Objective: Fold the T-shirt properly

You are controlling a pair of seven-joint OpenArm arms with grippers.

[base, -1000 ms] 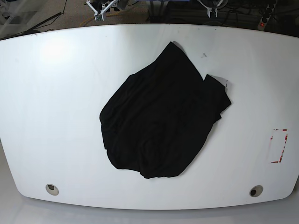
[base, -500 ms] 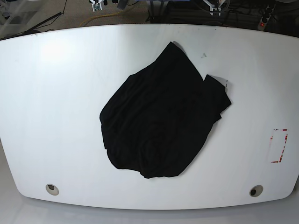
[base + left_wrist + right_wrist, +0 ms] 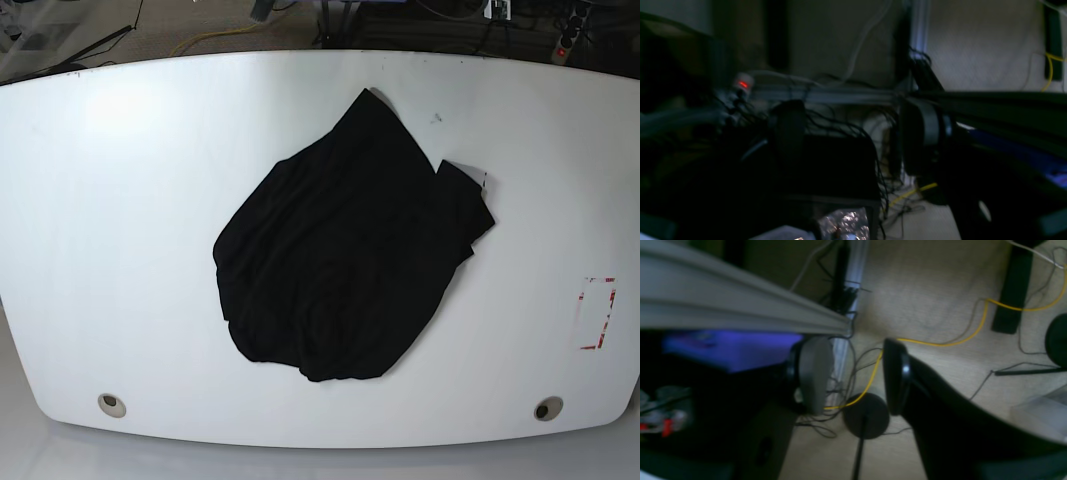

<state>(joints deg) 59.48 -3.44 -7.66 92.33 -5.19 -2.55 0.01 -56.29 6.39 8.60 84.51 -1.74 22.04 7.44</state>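
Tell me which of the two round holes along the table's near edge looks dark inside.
The hole toward the right in the base view: its inside looks black, while the hole toward the left shows a pale grey inside.

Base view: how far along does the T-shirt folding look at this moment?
Nothing looks done: the large black soft cloth T-shirt lies in a crumpled heap on the white table, with no neat fold. Nothing is in hand: the left tool and right tool stand open and empty, away from the shirt. Spreading it flat and every fold are left.

The right tool has rounded black fingers, one faced with a grey pad.
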